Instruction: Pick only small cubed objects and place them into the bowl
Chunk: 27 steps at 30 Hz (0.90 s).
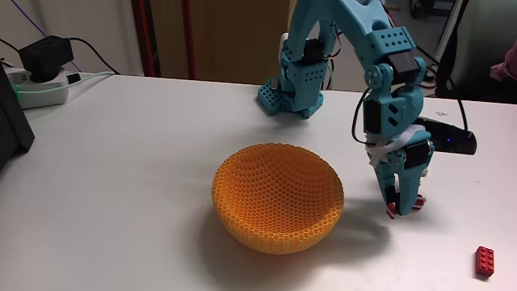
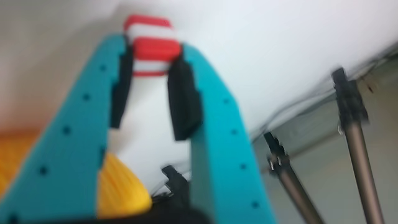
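Striped cube, clamped between the gripper pads, hangs just above the table; the bowl sits close leftward in the fixed view.

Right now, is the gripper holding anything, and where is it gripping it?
Yes. The gripper holds a red-and-white striped small cube, pinched on two opposite sides between its black finger pads, beside the orange bowl.

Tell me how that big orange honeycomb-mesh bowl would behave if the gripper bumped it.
The orange honeycomb-mesh bowl is probably light for its size, since its walls are open mesh, so a bump would likely slide it across the smooth white table. Its rounded underside suggests it may rock or tip. It looks like stiff plastic, unlikely to fold.
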Tool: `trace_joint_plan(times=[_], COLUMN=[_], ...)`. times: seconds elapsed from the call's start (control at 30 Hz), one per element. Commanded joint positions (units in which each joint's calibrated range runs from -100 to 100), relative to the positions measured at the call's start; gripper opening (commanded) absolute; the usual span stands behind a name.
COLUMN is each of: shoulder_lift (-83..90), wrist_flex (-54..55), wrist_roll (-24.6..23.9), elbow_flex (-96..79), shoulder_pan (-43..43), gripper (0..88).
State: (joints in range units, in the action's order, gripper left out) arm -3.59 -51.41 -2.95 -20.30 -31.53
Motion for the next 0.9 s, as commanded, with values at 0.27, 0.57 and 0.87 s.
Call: trace_joint_plan(times=[0.27, 0.57, 0.87], shoulder_lift=[34.27, 30.11, 32.38], wrist_flex=[-10.36, -4.8, -13.57], wrist_roll=[4.2, 5.23, 3.47], elbow_flex=[0.03, -14.03, -5.56], shoulder_pan=[22.49, 33.58, 27.99], gripper=[2.8, 14.3, 22.1])
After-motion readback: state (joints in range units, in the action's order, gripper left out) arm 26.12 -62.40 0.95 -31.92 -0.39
